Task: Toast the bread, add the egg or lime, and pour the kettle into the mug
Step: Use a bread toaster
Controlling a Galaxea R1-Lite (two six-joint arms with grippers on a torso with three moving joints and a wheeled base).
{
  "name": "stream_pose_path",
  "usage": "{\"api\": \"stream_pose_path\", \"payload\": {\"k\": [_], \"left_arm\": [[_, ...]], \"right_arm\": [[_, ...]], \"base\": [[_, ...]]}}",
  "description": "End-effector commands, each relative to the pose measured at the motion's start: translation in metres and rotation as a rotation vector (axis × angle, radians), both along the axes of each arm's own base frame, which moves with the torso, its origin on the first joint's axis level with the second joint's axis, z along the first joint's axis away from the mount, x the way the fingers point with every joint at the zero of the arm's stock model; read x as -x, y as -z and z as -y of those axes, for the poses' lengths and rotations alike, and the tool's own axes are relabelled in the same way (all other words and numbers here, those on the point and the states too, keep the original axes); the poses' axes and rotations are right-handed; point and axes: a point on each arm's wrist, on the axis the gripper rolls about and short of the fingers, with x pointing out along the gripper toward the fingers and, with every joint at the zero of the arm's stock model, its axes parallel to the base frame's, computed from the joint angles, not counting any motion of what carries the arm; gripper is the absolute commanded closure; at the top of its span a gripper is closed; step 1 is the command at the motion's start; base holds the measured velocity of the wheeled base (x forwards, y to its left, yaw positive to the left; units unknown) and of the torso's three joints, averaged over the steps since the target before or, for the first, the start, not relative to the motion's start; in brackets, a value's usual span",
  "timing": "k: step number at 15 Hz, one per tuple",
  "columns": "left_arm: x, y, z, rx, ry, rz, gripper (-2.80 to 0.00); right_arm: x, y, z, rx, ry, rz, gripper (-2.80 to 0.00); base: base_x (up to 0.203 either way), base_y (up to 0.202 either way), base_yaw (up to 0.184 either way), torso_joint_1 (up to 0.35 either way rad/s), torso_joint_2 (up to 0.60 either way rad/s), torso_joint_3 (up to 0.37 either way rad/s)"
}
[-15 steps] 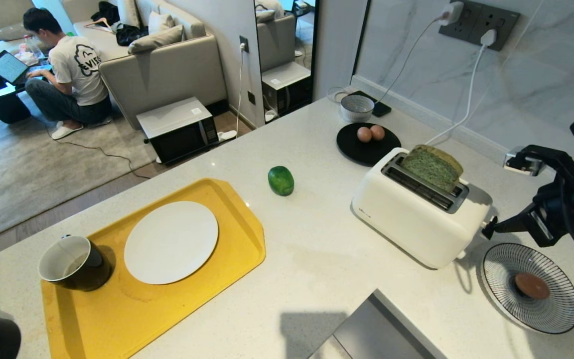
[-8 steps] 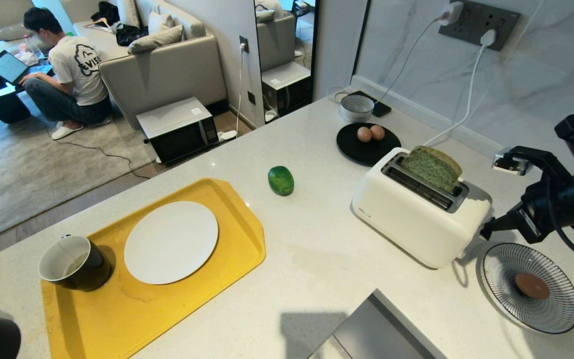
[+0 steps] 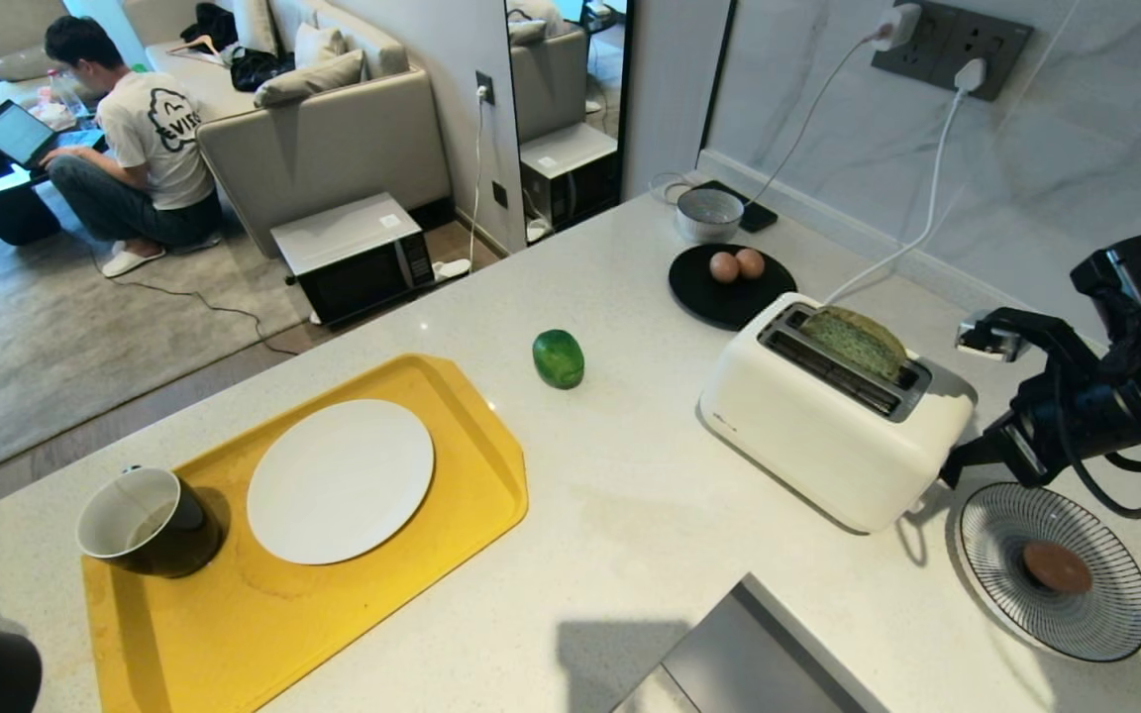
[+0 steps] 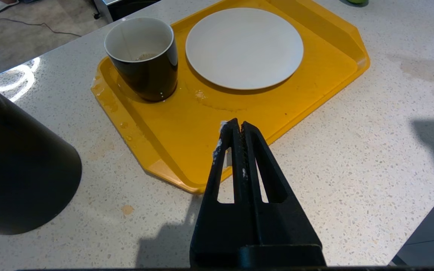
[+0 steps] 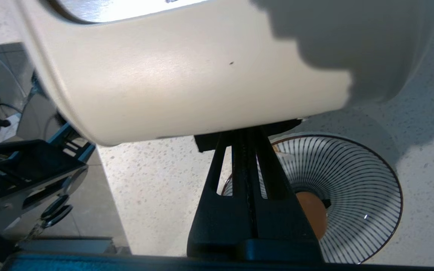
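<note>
The mug (image 3: pixel 147 522) stands at the left end of the yellow tray (image 3: pixel 412 614), just beside the white plate (image 3: pixel 340 481), and none of these has moved. The kettle (image 4: pixel 17 165) stands on the counter (image 3: pixel 630 515) off the tray's left end. The left gripper (image 4: pixel 237 130) hovers above the tray's near edge with its fingers pressed together, holding nothing. The lime (image 3: pixel 559 358) lies on the bare counter beyond the tray's far right corner. Two eggs (image 3: pixel 737 265) sit on a black plate (image 3: pixel 719 297) toward the back edge, with a grey bowl (image 3: pixel 709 213) behind them.

The bread (image 3: pixel 858 342) has sunk in the toaster (image 3: pixel 828 426): a second ago it stood well above the slot, now only its top shows. The right gripper (image 3: pixel 949 473), closed and empty, has come down at the toaster's right end, by its lever, above the striped dish (image 3: pixel 1076 614) near the counter's right edge.

The counter is pale speckled stone; beyond it a person (image 3: pixel 130 149) sits on the carpet by a sofa (image 3: pixel 333 129).
</note>
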Motion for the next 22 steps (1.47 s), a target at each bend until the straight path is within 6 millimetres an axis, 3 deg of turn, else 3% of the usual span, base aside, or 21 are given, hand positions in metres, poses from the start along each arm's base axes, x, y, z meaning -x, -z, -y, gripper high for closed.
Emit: {"api": "stream_pose_path", "payload": {"k": [1, 22], "left_arm": [[-0.0001, 0.0001, 0.0, 0.0, 0.0, -0.001, 0.0], [0.0, -0.0003, 0.0, 0.0, 0.0, 0.0, 0.0]], "right_arm": [[-0.0064, 0.0126, 0.0006, -0.002, -0.003, -0.012, 0.0], [-0.003, 0.0124, 0.0005, -0.011, -0.012, -0.011, 0.0]], "base": [[0.0, 0.0, 0.0, 0.0, 0.0, 0.0], [0.0, 0.0, 0.0, 0.0, 0.0, 0.0]]}}
